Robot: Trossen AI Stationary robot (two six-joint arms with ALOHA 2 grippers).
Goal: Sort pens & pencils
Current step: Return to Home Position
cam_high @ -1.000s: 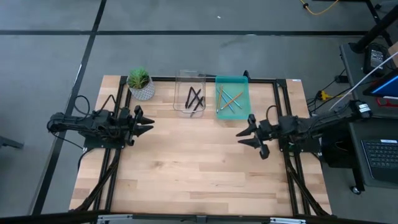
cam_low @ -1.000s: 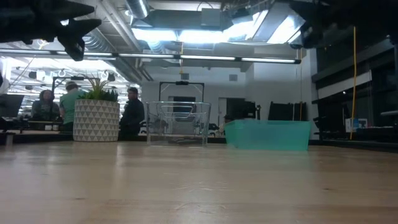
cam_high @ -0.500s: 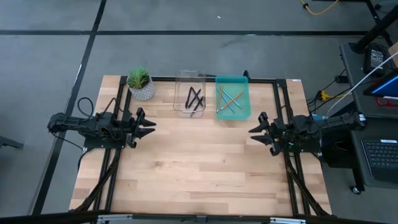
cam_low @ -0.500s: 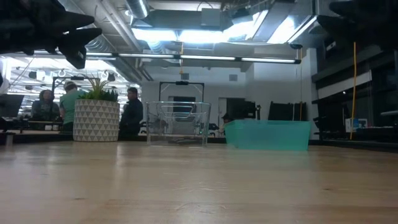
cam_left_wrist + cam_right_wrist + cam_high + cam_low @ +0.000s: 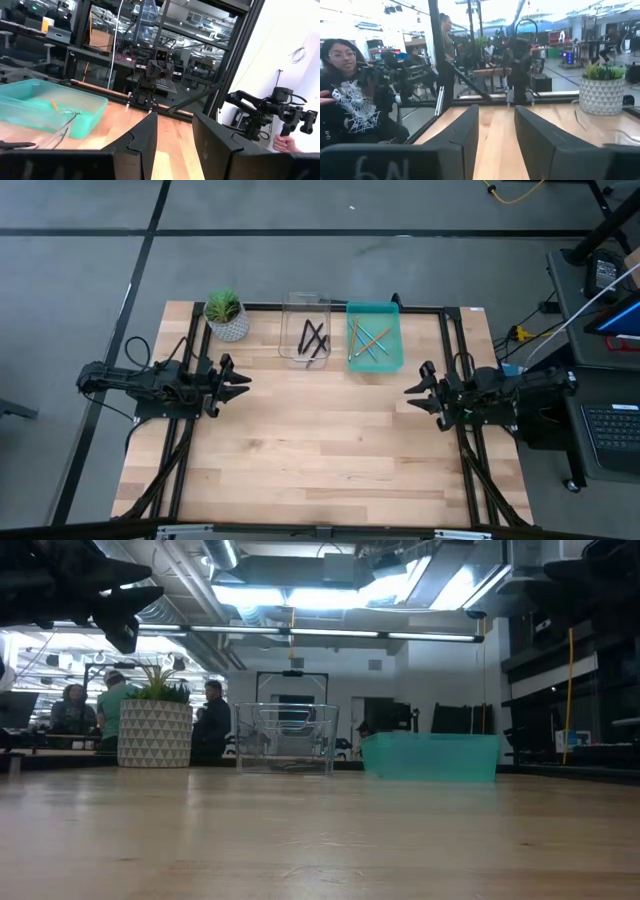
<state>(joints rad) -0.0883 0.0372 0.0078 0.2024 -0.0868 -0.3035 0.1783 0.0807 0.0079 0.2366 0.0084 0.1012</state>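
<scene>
High view: the left arm lay level along the table's (image 5: 300,470) left side, the left gripper (image 5: 240,382) pointing inward, fingers spread and holding nothing. The right arm mirrored it on the right side, the right gripper (image 5: 412,388) likewise parted and empty. The pens (image 5: 313,338) lay in the transparent bin (image 5: 288,330), the pencils (image 5: 368,343) in the teal bin (image 5: 396,345) just beside it, near a potted plant (image 5: 225,313).

Low view: the left gripper (image 5: 122,612) hung high above the wood; both bins stood at the far edge.

Left wrist view: its fingers (image 5: 142,137) stood apart, with one orange pencil visible in the teal bin (image 5: 75,117).

Right wrist view: its fingers (image 5: 540,135) stood apart, bare wood between; a person (image 5: 350,100) sat beyond the table.
</scene>
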